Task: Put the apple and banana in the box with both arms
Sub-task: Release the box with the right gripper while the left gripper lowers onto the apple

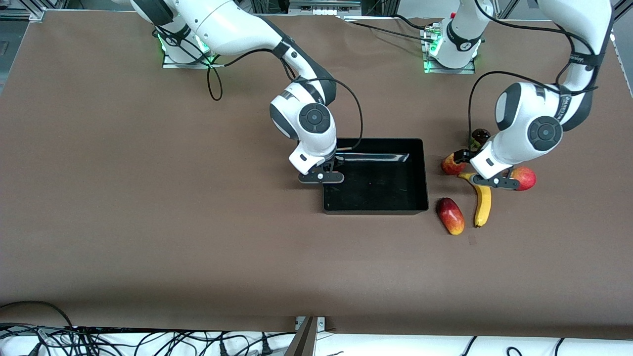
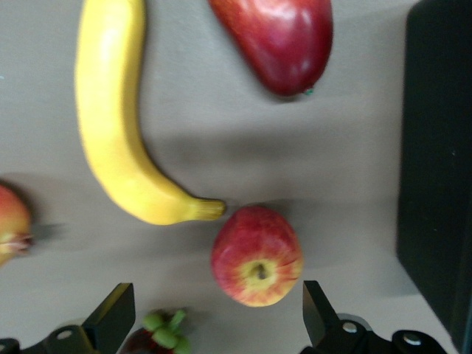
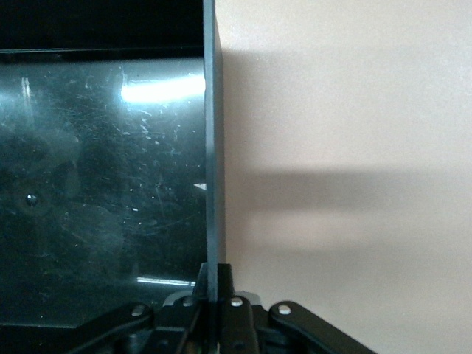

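The small red apple [image 1: 451, 164] lies beside the banana's [image 1: 483, 200] stem tip, on the side toward the black box [image 1: 376, 210]. My left gripper [image 1: 488, 180] is open and empty, hanging over this fruit cluster. In the left wrist view the apple [image 2: 257, 255] sits just ahead of the gripper [image 2: 215, 296] and between the lines of its fingers, with the banana [image 2: 110, 125] and the box [image 2: 435, 147] also in sight. My right gripper [image 1: 321, 176] is shut on the box's wall at the right arm's end; the right wrist view shows its closed gripper [image 3: 217, 276] clamping the thin wall [image 3: 212, 147].
An elongated red-yellow mango-like fruit [image 1: 450, 216] lies beside the banana, nearer the front camera than the apple. A red-orange round fruit [image 1: 524, 178] lies toward the left arm's end. A dark mangosteen [image 1: 480, 135] with a green top lies farther back.
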`<state>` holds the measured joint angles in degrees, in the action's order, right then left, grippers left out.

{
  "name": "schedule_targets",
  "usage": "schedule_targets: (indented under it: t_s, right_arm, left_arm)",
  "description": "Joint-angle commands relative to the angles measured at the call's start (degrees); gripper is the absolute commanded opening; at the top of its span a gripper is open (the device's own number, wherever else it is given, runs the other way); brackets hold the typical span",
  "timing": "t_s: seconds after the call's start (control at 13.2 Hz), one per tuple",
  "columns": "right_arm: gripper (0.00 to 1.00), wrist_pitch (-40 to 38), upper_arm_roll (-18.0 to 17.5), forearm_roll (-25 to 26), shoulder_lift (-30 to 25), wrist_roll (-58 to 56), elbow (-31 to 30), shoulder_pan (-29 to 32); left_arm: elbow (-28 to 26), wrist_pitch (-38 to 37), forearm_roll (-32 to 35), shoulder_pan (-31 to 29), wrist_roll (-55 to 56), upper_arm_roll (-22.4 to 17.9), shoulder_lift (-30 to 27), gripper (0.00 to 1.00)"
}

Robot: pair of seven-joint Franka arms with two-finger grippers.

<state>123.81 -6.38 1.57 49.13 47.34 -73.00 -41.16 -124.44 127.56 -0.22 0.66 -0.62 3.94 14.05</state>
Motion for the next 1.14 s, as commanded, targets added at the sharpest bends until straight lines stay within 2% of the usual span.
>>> schedule_targets:
  t_s: [0.0, 0.23, 0.38, 0.45, 0.53, 0.61, 0.68, 0.76, 0.83, 0.91, 1.06]
  right_arm:
    - [0.99, -0.67, -0.21, 0.89, 1.15, 1.88, 2.42, 0.11]
    - [1.00, -3.12, 0.22, 0.72, -0.95, 1.27, 2.60, 0.46]
    - [1.00, -6.89, 0.57, 1.33, -4.98, 0.83, 2.60, 1.95]
    - [1.00, -9.26, 1.97, 1.33, -8.23, 0.22, 2.60, 3.44]
    - [1.00, -11.03, 3.72, 1.07, -11.31, -2.14, 2.51, 4.06]
    - [1.00, -14.52, 4.61, 0.02, -14.90, -7.38, 2.07, 6.07]
    - [1.00, -19.95, 4.71, -1.55, -17.55, -12.39, 2.16, 8.87]
    - [1.00, -23.92, 5.06, -4.09, -20.45, -16.53, 2.07, 11.08]
    - [1.00, -27.10, 5.67, -6.21, -23.43, -19.71, 1.46, 13.71]
    - [1.00, -30.43, 6.54, -7.10, -26.51, -22.26, 0.50, 15.13]
    - [1.00, -34.58, 10.57, -7.11, -33.45, -26.49, -4.32, 15.41]
  left_arm:
    - [-1.15, 3.38, -2.86, -0.05, -0.08, 0.54, 1.23, 1.00]
    - [-2.65, 5.76, -2.86, -0.22, -0.08, 0.45, 4.57, 1.00]
    - [-2.73, 7.78, -2.86, -0.13, -0.08, 0.54, 5.54, 1.00]
    - [-2.91, 8.05, -2.86, -0.05, -0.08, 0.54, 5.81, 1.00]
    - [-2.91, 8.05, -2.86, 0.04, -0.08, 0.54, 5.90, 0.87]
    - [-3.00, 8.05, -2.86, 0.04, -0.08, 0.54, 5.90, 0.55]
    - [-3.00, 7.88, -2.86, 0.13, -0.08, 0.54, 6.07, 0.39]
    - [-3.00, 7.62, -2.86, 0.04, -0.08, 0.54, 5.99, 0.32]
    - [-3.00, 7.27, -2.86, 0.04, 0.01, 0.54, 5.64, 0.30]
    - [-2.74, 6.39, -2.86, 0.04, 0.01, 0.63, 4.94, 0.28]
    - [0.06, -0.78, -2.86, 0.04, -0.08, 0.80, 0.47, 0.28]
